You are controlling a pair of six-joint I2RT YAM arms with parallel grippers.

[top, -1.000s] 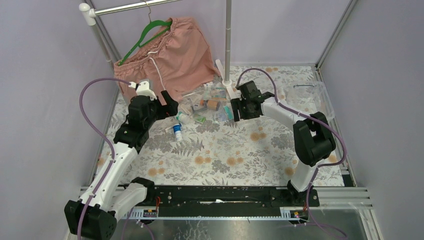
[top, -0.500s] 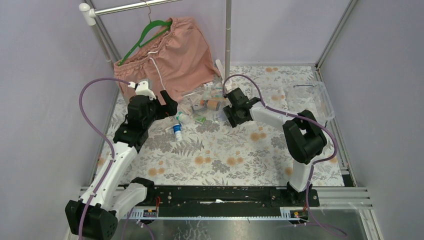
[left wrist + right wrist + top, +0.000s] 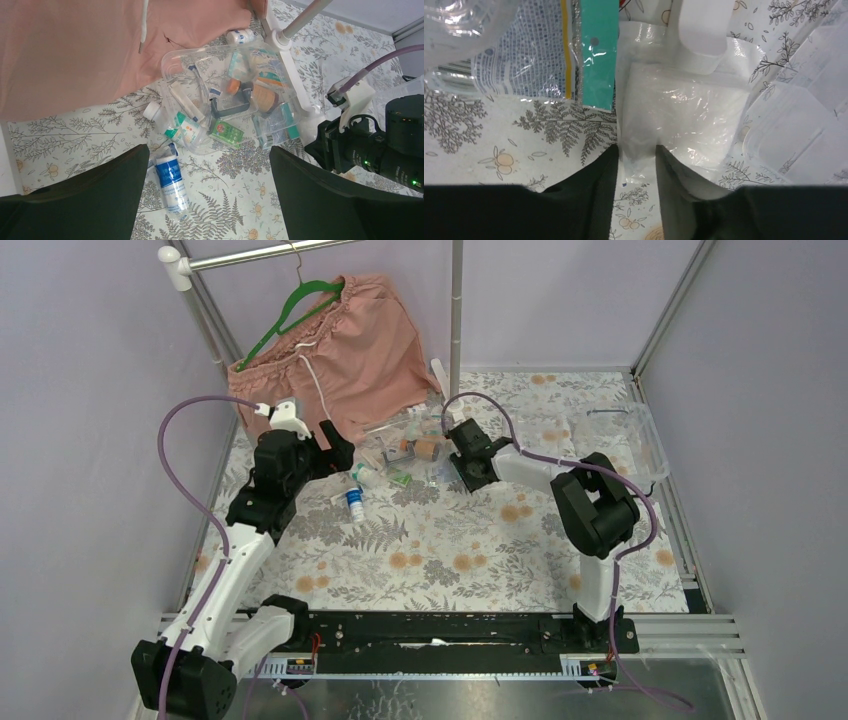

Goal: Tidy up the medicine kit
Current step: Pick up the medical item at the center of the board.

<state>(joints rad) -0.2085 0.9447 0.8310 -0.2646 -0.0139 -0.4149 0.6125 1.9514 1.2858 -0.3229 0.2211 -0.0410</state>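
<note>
The clear kit box lies open at the back of the table, with bottles, sachets and a black U-shaped handle in it. In the left wrist view the box is ahead. A blue-labelled bandage roll lies on the cloth before it, also in the top view. My left gripper is open and empty above the roll, left of the box. My right gripper is low at the box's right side, closing on a clear plastic packet; in its own view the fingers are still apart at the packet's near edge.
Pink shorts hang on a green hanger behind the box. A rack pole stands with its white foot beside the box. A clear lid lies at the far right. A teal sachet and the rack's white foot lie near the packet.
My right gripper has moved left and down to the box's right side, onto the clear packet. The left arm has not moved.
</note>
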